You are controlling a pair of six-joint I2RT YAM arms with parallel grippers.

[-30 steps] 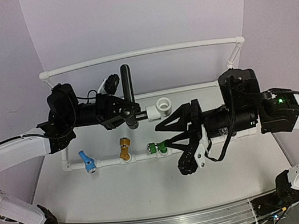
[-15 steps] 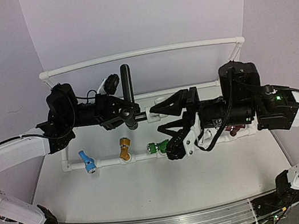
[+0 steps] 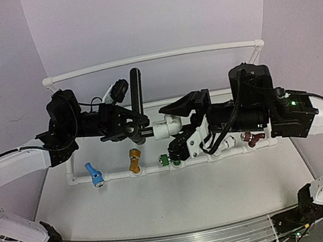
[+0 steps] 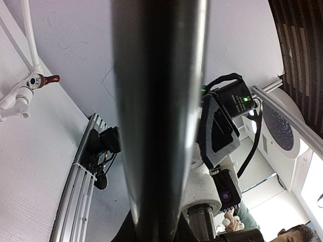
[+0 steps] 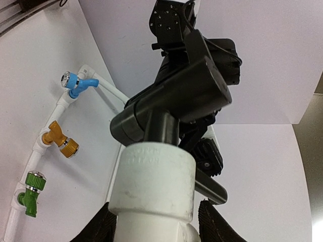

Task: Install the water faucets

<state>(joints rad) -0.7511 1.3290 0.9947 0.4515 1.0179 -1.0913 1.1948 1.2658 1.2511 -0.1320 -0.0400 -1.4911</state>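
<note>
The water faucet is dark grey-black, with its long lever [image 3: 137, 92] pointing up and back and its short body [image 3: 135, 126] held above the table. My left gripper [image 3: 126, 127] is shut on that body. The lever [image 4: 159, 116] fills the middle of the left wrist view. A small white pipe fitting [image 3: 166, 127] sits on the faucet's outlet, pointing right. My right gripper [image 3: 179, 129] straddles this fitting [image 5: 154, 186]. Its fingers [image 5: 103, 227] stand on either side of the fitting, with a narrow gap showing on one side.
A white pipe rail [image 3: 151, 168] on the table carries a blue faucet [image 3: 94, 175], a gold one [image 3: 134, 161], a green one [image 3: 166, 159] and a dark red one [image 3: 253, 138]. A raised white rail [image 3: 150, 58] crosses the back.
My right gripper has swung left and back from above the green faucet and now has its fingers around the white fitting. The left gripper tilted the faucet slightly, shifting the fitting left and lower.
</note>
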